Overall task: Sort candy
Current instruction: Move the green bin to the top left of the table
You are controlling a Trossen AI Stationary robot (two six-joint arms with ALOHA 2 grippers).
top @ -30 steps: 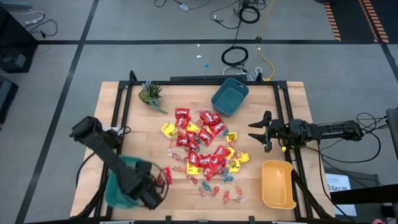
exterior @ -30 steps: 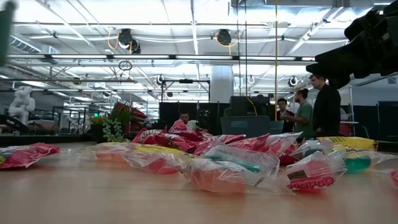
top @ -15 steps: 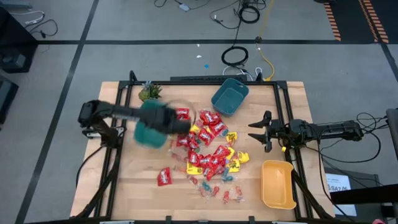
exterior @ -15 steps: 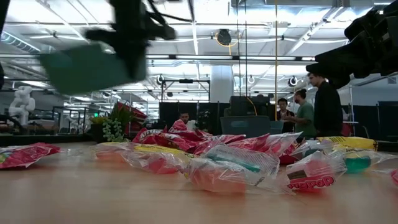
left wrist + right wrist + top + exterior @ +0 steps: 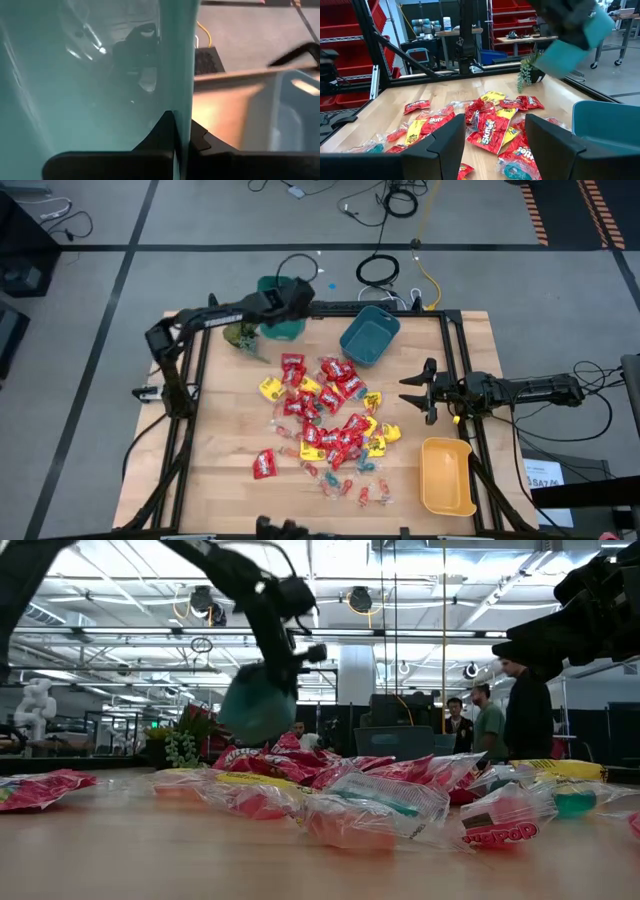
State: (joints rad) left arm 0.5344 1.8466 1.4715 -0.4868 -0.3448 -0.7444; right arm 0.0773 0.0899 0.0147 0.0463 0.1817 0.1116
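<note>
Candy (image 5: 325, 418) is lying in a loose pile in the middle of the table (image 5: 225, 500): red packets, yellow packets and small twist-wrapped pieces, with one red packet (image 5: 264, 464) lying apart on the near-left side of the pile. Nothing looks sorted yet; the yellow bin (image 5: 446, 476) near the pile's right corner is showing no candy inside.

The left gripper (image 5: 283, 298) is reaching out over the far edge of the table, beyond the pile, and is clamped on the wall of a green bin (image 5: 281, 320), as the left wrist view is showing, with the bin's rim pinched between the fingers. The bin is hanging in the air, just beside the small plant (image 5: 241, 333) and left of the blue bin (image 5: 369, 335) standing behind the pile.

The right gripper (image 5: 420, 390) is waiting to the right of the pile with its fingers half open and nothing between them.

The likely trouble is the carried bin: gripped by one thin wall, it could twist or slip out. It is also passing close to the plant and could knock it over, or come down partly off the table's far edge.
</note>
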